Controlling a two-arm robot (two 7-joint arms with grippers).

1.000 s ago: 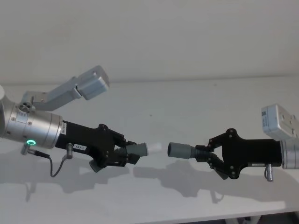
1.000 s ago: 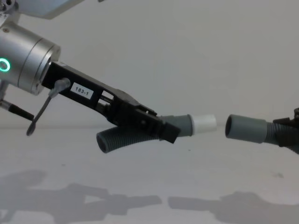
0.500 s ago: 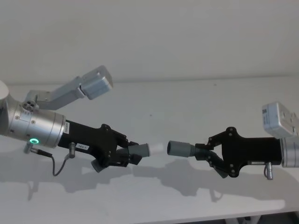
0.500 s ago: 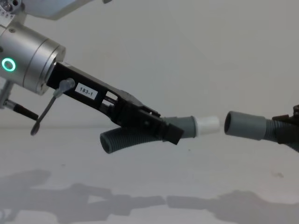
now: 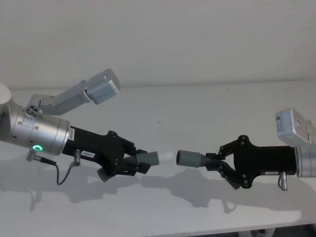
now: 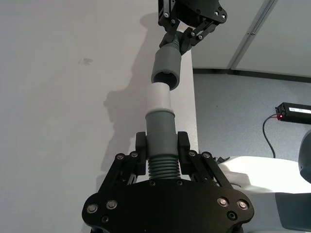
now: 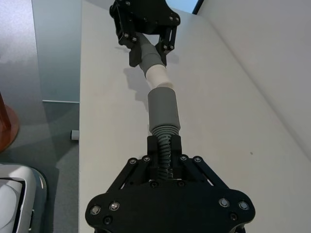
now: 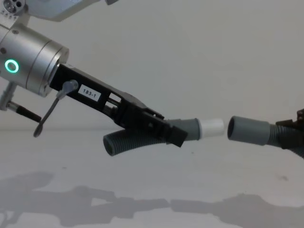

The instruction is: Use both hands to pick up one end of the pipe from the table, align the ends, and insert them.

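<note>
Both pieces are lifted off the counter (image 5: 197,103): the left tool (image 5: 132,163) pinching the white-tipped pipe (image 8: 209,128), the right tool (image 5: 220,165) pinching the hollow cuff (image 8: 244,129), insertion remaining.

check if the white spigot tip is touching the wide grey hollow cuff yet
Apart. The chest view shows a narrow strip of background between the white spigot tip and the wide grey hollow cuff.

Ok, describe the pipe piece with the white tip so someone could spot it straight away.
Above the white table, find the left tool, on the black body carrying the 183-1 label. It grips a short ribbed grey pipe piece. Unlike the right tool's piece with the hollow cuff, its cuff ends in a white spigot tip.
</note>
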